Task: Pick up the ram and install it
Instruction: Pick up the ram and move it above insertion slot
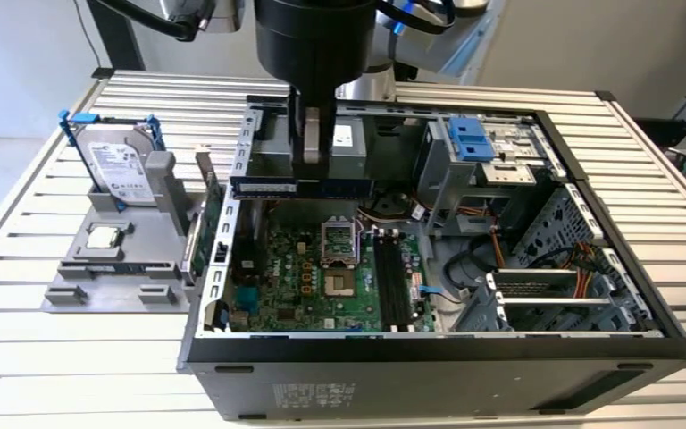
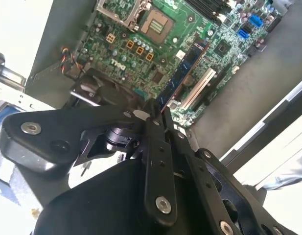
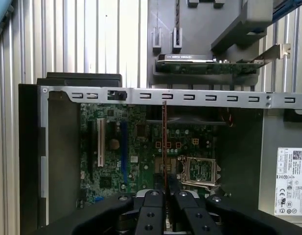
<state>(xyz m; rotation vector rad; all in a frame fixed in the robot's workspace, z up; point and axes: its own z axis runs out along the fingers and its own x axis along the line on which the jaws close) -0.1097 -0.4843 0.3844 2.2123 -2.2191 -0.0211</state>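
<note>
Bright, even light, with white glare along the second wrist view's edges.

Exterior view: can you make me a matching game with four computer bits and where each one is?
Things
1. ram
2. hard drive
3. processor chip
4. motherboard

Places
A. lying flat on the grey stand
B. held in the gripper, above the open computer case
C. on the bottom inside the computer case
D. standing on edge in the grey stand

Pairs: 1-B, 2-D, 3-A, 4-C
</note>
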